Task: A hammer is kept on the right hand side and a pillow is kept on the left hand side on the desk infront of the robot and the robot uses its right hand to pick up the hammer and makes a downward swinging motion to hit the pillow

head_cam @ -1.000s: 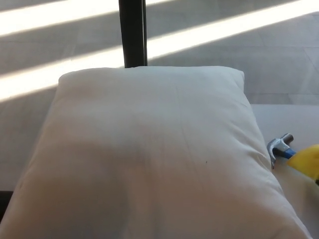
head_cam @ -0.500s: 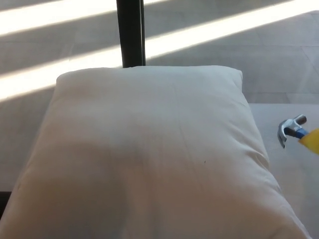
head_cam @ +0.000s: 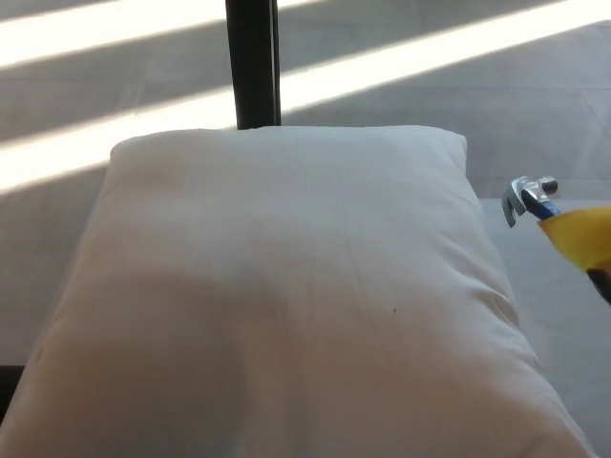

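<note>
Change: hammer (head_cam: 531,196) sits higher than a moment ago and closer to the pillow's right edge; pillow itself has not shifted.
Pillow (head_cam: 286,296): fills most of the view, white, lying flat, its far edge against a dark post (head_cam: 253,62).
Post: rises behind the pillow's far edge, sunlit floor stripes on both sides of it.
Hammer: off the pillow's upper right corner, apart from the fabric; metal head with claw points toward the pillow, blue neck running into a yellow handle (head_cam: 580,237) that leaves the frame to the right of the pillow.
Step in hand: judging by the hammer's raised position clear of the desk, the pick-up looks done and the wind-up for the swing is under way.
Next move: carry the head over the pillow's middle, then bring it down; it needs to travel leftward, or the blow lands on the pillow's edge.
Right hand (head_cam: 601,281): only a dark sliver shows below the yellow handle; I cannot tell how its fingers sit, though it presumably carries the hammer.
Left hand: not visible.
</note>
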